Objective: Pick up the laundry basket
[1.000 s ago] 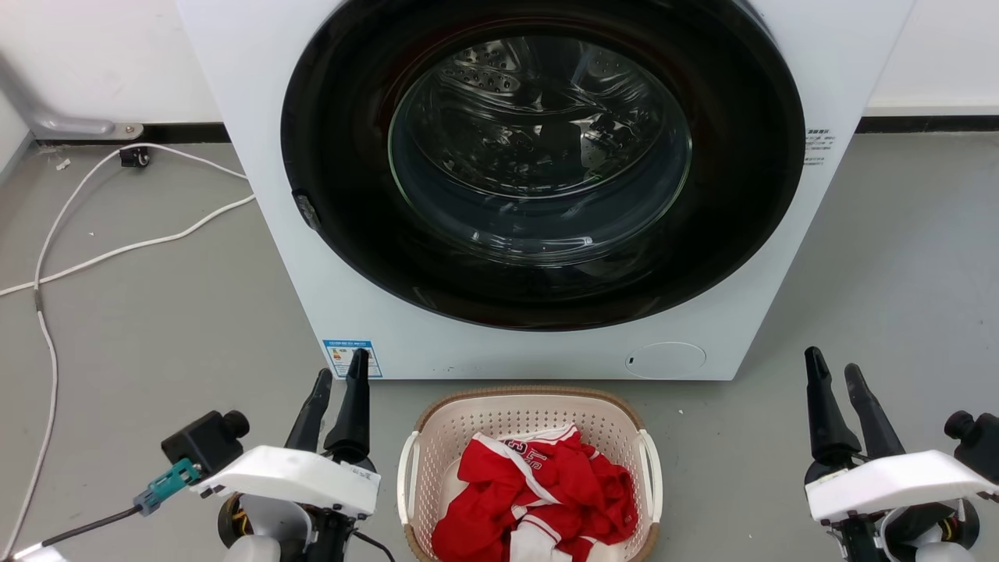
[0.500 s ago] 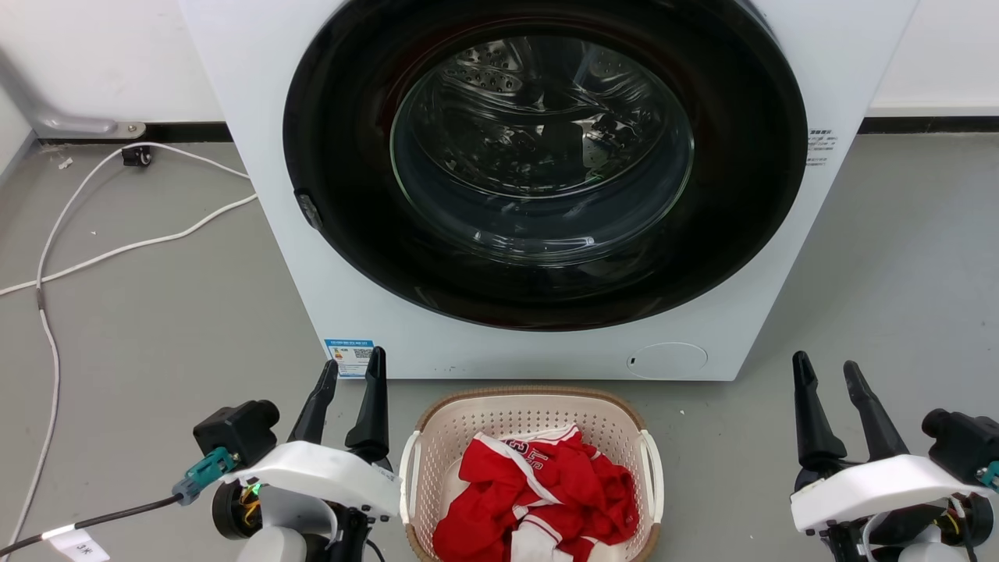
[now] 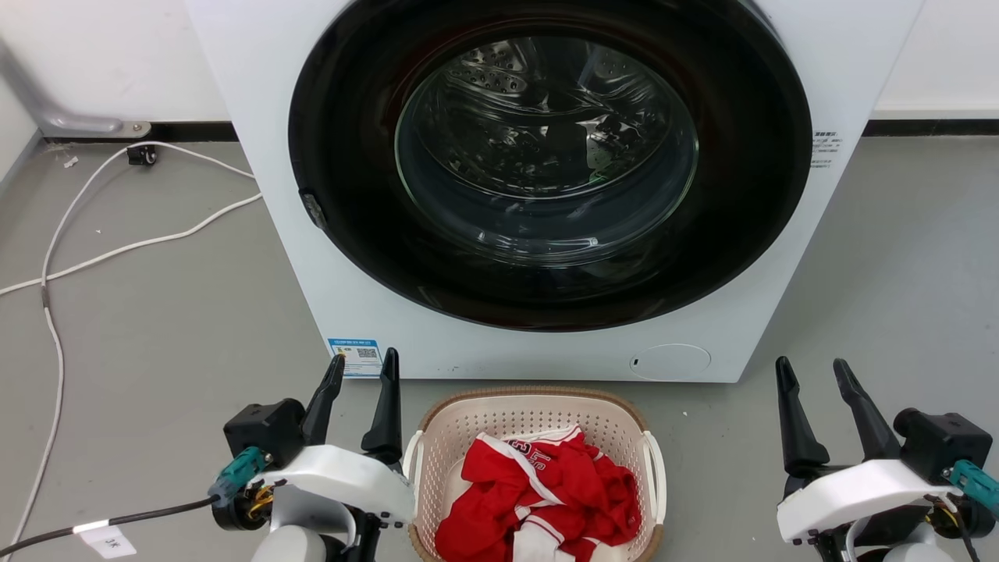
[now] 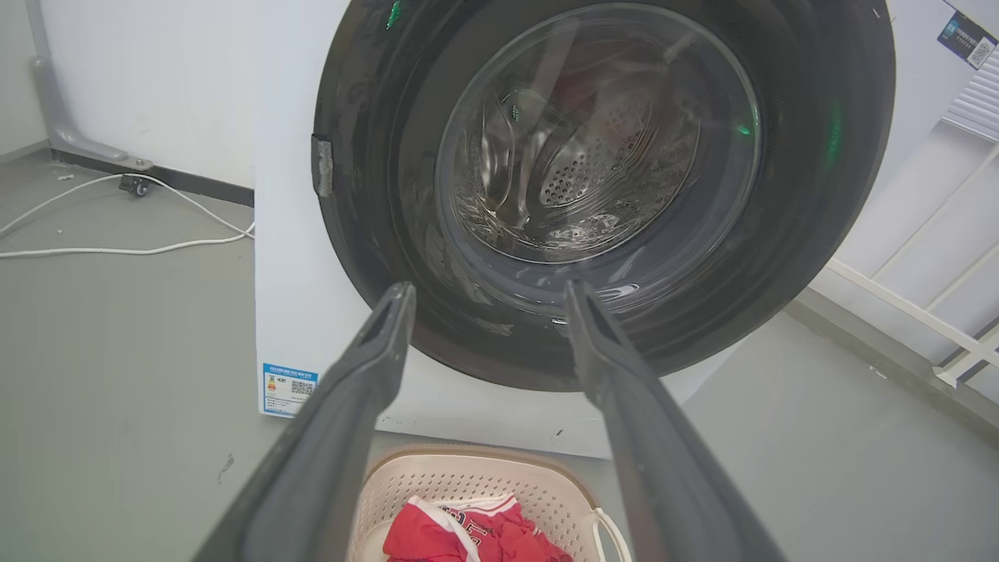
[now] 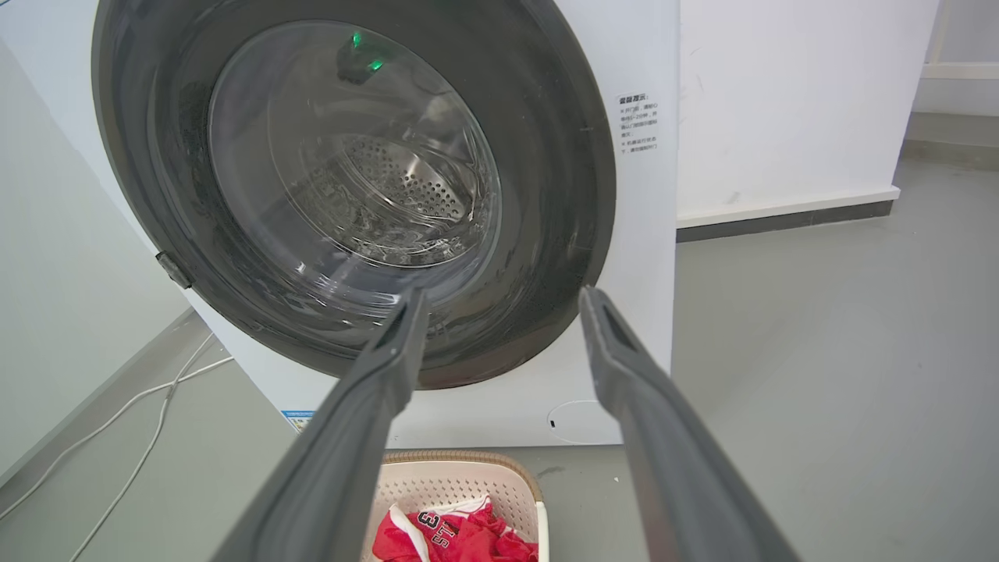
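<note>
The laundry basket (image 3: pixel 531 417) is sitting on the floor (image 3: pixel 156 328) just before the washing machine (image 3: pixel 312 257), white handles facing left and right. Its near end is being cropped, so I cannot tell its long axis. Cream, perforated and brown-rimmed, it is holding red clothing (image 3: pixel 554 492). The left gripper (image 3: pixel 363 357) and right gripper (image 3: pixel 809 363) are hanging spread, empty.

Laundry corner: front-loading washing machine (image 3: pixel 546 187) on grey floor (image 3: pixel 156 312).

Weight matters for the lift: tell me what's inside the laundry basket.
Inside the laundry basket lies crumpled red-and-white clothing with printed lettering. It covers most of the bottom, so anything beneath it cannot be seen.
</note>
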Available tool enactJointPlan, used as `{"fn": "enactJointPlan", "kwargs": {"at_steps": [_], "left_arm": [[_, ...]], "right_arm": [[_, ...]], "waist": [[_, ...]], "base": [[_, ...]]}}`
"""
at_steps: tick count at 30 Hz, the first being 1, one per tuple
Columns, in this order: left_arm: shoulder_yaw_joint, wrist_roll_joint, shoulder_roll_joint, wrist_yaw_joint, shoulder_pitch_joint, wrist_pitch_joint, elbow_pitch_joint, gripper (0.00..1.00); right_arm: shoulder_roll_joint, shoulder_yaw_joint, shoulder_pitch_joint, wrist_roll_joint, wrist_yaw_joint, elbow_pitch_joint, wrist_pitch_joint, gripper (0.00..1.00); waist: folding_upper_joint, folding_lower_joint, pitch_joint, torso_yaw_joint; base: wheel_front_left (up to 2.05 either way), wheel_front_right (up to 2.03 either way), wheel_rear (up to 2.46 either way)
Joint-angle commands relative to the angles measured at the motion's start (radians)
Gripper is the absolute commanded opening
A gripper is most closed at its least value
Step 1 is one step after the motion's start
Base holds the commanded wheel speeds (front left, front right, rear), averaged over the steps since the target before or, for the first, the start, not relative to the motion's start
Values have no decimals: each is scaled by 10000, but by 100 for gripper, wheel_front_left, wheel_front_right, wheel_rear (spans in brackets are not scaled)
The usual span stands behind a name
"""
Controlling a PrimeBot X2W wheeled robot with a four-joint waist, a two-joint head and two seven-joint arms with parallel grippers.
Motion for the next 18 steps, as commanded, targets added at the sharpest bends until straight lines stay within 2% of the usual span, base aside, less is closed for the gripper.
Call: {"fn": "enactJointPlan", "kwargs": {"at_steps": [1,18], "left_arm": [[-71,310,39,65,-241,-105,-31,100],[-457,1769,71,228,-322,-455,324,100]], "right_arm": [[-5,1,57,-337,0,-130,-70,100],[-4,-59,156,-1814,-1,-179,-190,100]], "waist": [[0,0,-2,7],[0,0,-15,59]], "base": [[0,0,0],[0,0,0]]}}
